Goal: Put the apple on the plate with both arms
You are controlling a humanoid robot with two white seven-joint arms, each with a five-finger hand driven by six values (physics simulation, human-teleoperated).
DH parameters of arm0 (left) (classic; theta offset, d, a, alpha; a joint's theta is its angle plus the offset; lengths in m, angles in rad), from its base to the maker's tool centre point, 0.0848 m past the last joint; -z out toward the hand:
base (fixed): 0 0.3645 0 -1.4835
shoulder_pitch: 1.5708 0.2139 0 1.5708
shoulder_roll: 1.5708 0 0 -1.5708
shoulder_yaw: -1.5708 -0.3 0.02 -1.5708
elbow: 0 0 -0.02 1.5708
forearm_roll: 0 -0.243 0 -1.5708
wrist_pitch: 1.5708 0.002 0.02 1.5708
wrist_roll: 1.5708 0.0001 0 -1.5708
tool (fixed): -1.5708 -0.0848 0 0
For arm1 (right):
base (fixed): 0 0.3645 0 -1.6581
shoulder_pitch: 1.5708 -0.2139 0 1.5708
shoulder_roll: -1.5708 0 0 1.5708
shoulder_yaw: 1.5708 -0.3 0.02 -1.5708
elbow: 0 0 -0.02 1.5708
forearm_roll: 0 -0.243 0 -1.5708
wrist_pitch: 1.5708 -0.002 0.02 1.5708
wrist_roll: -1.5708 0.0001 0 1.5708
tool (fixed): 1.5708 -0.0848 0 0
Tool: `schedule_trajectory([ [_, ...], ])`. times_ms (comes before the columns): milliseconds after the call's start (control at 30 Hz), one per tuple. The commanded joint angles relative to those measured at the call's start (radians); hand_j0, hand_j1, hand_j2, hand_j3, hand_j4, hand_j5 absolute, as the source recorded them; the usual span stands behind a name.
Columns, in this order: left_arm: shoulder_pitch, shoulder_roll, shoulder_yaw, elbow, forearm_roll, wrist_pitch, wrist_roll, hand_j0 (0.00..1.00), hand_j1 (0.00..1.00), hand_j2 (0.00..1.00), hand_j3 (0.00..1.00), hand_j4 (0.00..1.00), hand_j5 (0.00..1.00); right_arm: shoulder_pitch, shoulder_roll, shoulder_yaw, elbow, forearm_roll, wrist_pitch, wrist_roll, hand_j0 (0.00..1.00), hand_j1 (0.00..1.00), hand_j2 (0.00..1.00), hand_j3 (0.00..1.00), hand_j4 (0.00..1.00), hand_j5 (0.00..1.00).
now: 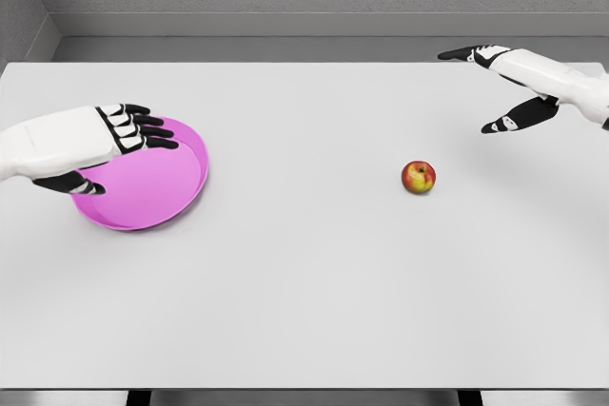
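The apple (419, 177) sat bare on the table (304, 311), right of the middle and well apart from the pink plate (157, 199) near the left edge. Nothing had been grasped: this looked like the opening reach. The right hand (504, 83) hung over the far right corner, fingers spread and empty, beyond the apple and to its right. The left hand (128, 135) hovered over the plate's far-left part, fingers extended and holding nothing, thumb below the palm. The next move probably called for the right hand to come toward the near edge, descend on the apple and close around it, while the left steadied or took hold of the plate's rim.
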Motion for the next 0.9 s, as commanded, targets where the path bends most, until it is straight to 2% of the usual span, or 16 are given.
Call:
schedule_trajectory([
  [0,0.000,0.002,-0.001,0.000,0.006,0.001,-0.003,1.00,1.00,1.00,1.00,1.00,1.00,0.000,-0.001,-0.001,0.001,-0.006,0.003,0.000,1.00,1.00,1.00,1.00,1.00,1.00],
  [267,0.000,-0.001,-0.006,0.000,0.006,0.001,-0.005,1.00,1.00,1.00,1.00,1.00,1.00,0.002,-0.007,-0.002,0.006,-0.006,0.003,0.000,1.00,1.00,1.00,1.00,1.00,1.00],
  [400,0.000,-0.001,-0.006,0.000,0.006,0.001,-0.005,1.00,1.00,1.00,1.00,1.00,1.00,0.035,-0.045,-0.002,0.023,-0.004,0.003,0.000,1.00,1.00,1.00,1.00,1.00,1.00],
  [467,0.000,-0.003,-0.007,0.000,0.006,0.001,-0.017,1.00,1.00,1.00,1.00,1.00,1.00,0.084,-0.045,-0.002,0.023,-0.004,0.003,0.000,1.00,1.00,1.00,1.00,1.00,1.00],
  [567,-0.002,-0.003,-0.007,0.000,0.006,0.001,-0.018,1.00,1.00,1.00,1.00,1.00,1.00,0.106,-0.045,0.003,0.019,-0.004,0.003,0.000,1.00,1.00,1.00,1.00,1.00,1.00],
  [867,-0.005,-0.004,-0.009,0.000,0.006,0.001,-0.018,1.00,1.00,1.00,1.00,1.00,1.00,0.107,-0.036,0.096,0.006,-0.015,0.003,0.000,1.00,1.00,1.00,1.00,1.00,1.00],
])
